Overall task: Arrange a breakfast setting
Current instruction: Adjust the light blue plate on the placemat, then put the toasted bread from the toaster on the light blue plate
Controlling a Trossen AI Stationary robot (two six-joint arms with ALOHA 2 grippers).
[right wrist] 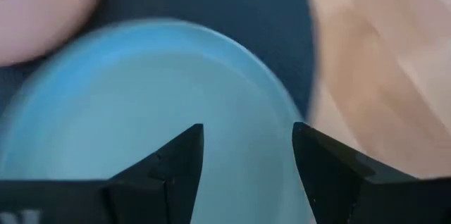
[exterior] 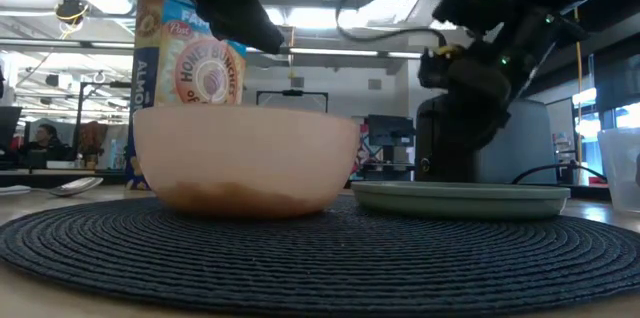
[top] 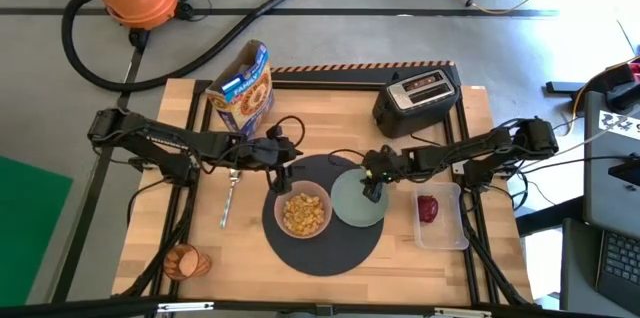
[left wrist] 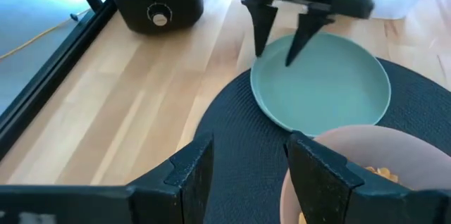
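Observation:
The round dark-grey mat (top: 325, 248) lies mid-table. On it stand the pink bowl (top: 303, 211), holding cereal, and the pale green plate (top: 352, 208) to its right. My left gripper (left wrist: 246, 171) hangs open above the mat beside the bowl's rim (left wrist: 352, 139), with nothing between its fingers. My right gripper (right wrist: 246, 150) is open and points down at the plate (left wrist: 324, 90); one finger is outside the rim and one inside. The metal spoon (top: 229, 201) lies left of the mat. The orange cup (top: 188, 261) stands upright at the near left. The red apple (top: 428, 208) sits in a clear tub. My right gripper has its fingertips (left wrist: 289, 60) on either side of the plate's rim (left wrist: 266, 58), on the toaster side, coming from above at a slant. Whether they touch the plate I cannot tell. The plate lies flat on the mat.
A black toaster (top: 418, 96) stands at the far right and a cereal box (top: 243, 88) at the far left. The clear tub (top: 442, 220) sits just right of the mat. Bare wood shows along the near edge (top: 400, 278) and between the spoon and the mat.

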